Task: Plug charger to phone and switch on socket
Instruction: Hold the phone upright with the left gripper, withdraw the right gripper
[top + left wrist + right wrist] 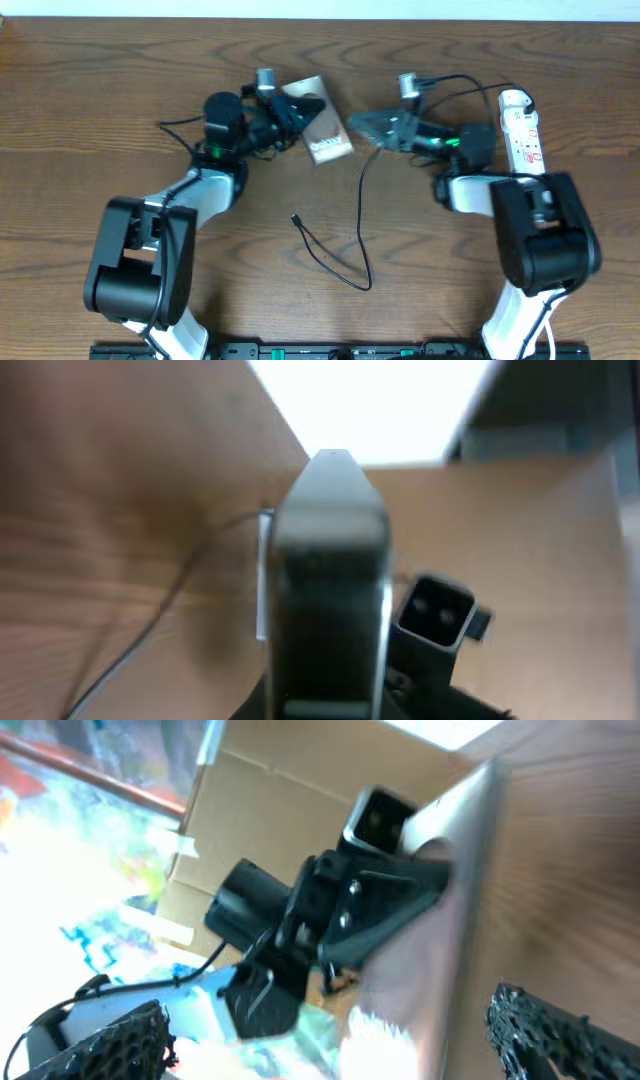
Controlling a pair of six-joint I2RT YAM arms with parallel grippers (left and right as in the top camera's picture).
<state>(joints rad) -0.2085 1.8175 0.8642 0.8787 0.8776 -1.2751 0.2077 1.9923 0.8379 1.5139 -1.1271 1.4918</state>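
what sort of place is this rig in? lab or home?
Probably a robot lab bench, not a home: left arm and right arm share one wooden table bearing only a phone, black charger cable and white power strip. What looks like cardboard stands behind.

Robotics lab setup, wood-grain table (80,100), left arm (140,255) and right arm (545,235) mounted, cardboard box (260,800) behind

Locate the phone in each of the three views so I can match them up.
Overhead: the phone shows tilted at top centre, between the two arms.
Left wrist: the phone fills the middle, edge-on and blurred.
Right wrist: the phone is a pale slanting slab right of centre.
Shared landmark: the wooden table, seen in all three.
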